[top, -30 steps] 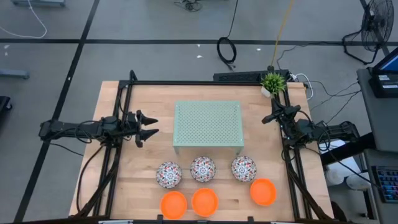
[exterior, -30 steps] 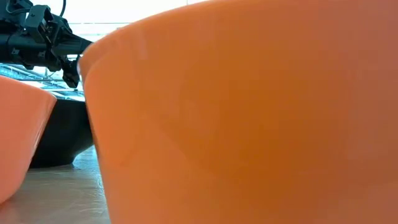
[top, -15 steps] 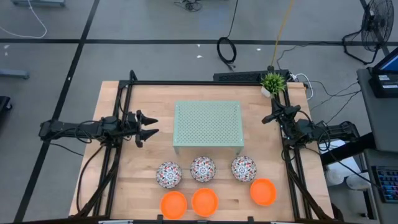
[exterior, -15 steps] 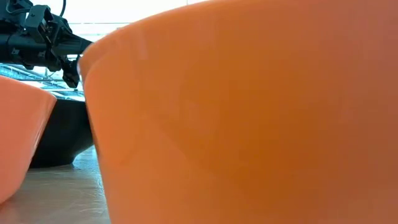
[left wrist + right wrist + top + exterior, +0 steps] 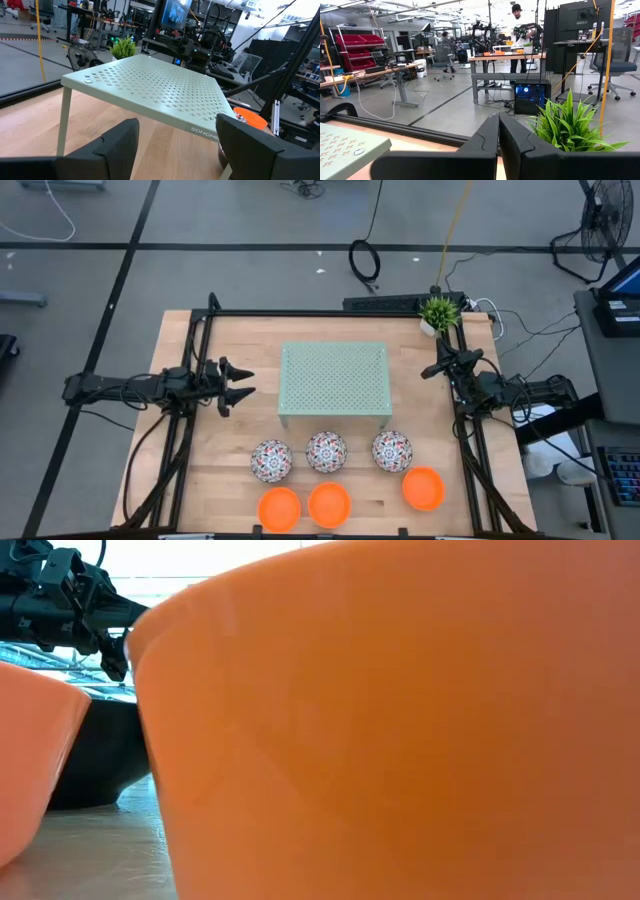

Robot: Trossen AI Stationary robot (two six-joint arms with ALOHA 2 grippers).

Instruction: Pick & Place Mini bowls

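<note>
Bare table (image 5: pixel 240 430) left of rack (image 5: pixel 334 378), bowls (image 5: pixel 327 450) crowding front

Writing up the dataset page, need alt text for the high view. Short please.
Top-down view of a wooden table with a pale green perforated rack at its centre, and nearer the front edge three floral mini bowls in a row and three orange mini bowls in front of them. The left gripper hangs open left of the rack; the right gripper, shut, is near a small potted plant.

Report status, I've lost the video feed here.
Left hand open, empty, beside the rack. Right hand shut, empty, near the plant. Six bowls untouched in front of the rack. Nothing blocking.
</note>
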